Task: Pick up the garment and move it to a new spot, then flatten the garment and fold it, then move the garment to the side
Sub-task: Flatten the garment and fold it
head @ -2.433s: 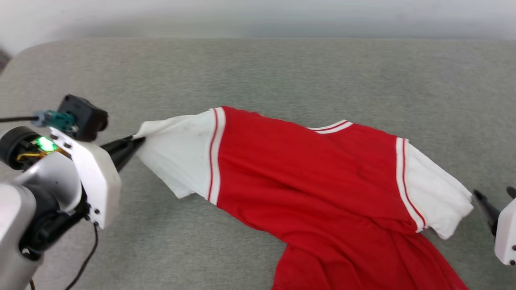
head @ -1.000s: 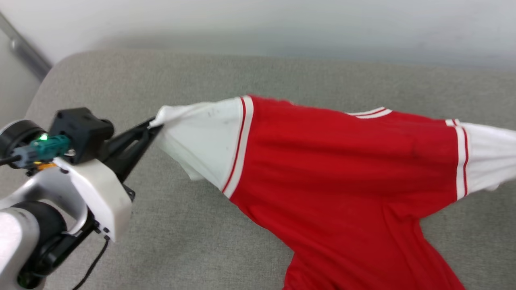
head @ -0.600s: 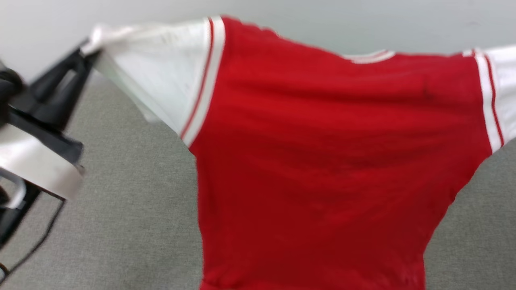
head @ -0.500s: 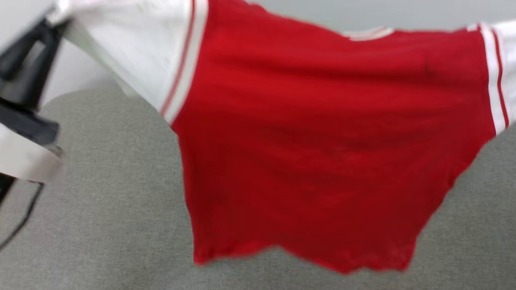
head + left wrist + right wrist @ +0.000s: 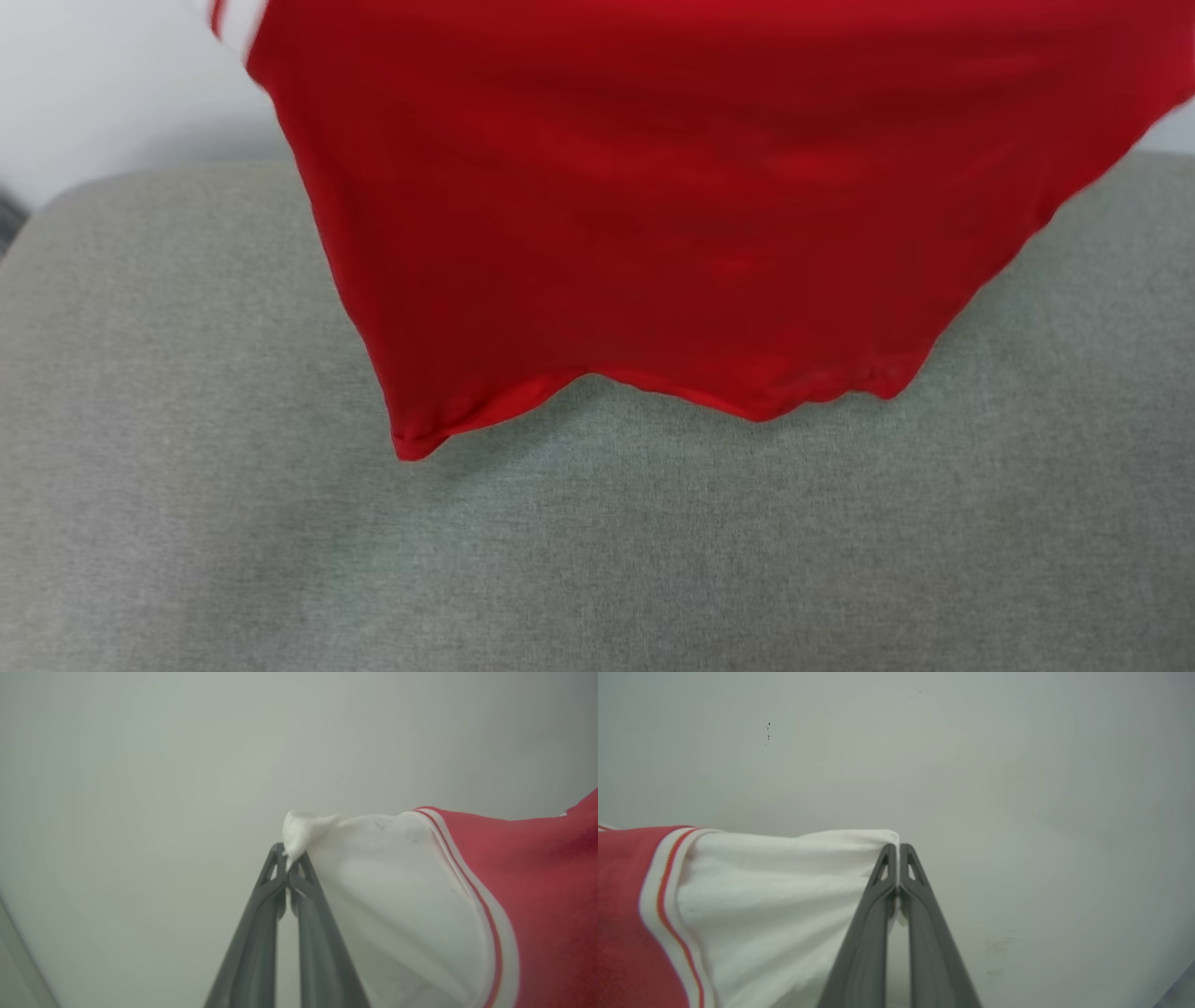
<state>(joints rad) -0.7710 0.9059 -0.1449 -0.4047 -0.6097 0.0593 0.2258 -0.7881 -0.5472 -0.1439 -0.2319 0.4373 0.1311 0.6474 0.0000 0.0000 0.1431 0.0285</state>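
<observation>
Shirt (image 5: 653, 233): aloft, left tool (image 5: 286, 868) and right tool (image 5: 898, 858) clamped tight on its ends. Keep taut; land hem (image 5: 653, 385) first.

**A:** Where does the head view look from?

**B:** From above, forward and down onto the grey woven fabric surface (image 5: 597, 560), with a pale plain wall (image 5: 112, 84) at its top left. The red soft-fabric T-shirt with white short sleeves (image 5: 653, 205) hangs close before the lens and is blurred.

**A:** And the wrists?

**B:** Each looks along its own long dark fingers toward pale wall. From the left gripper (image 5: 287, 859) a sleeve runs off rightward, and from the right gripper (image 5: 898, 849) the other runs leftward. Both sleeves are very near.

**A:** What's shared?

**B:** The T-shirt. The head view takes its body and hem, the wrists its sleeve ends.
</observation>
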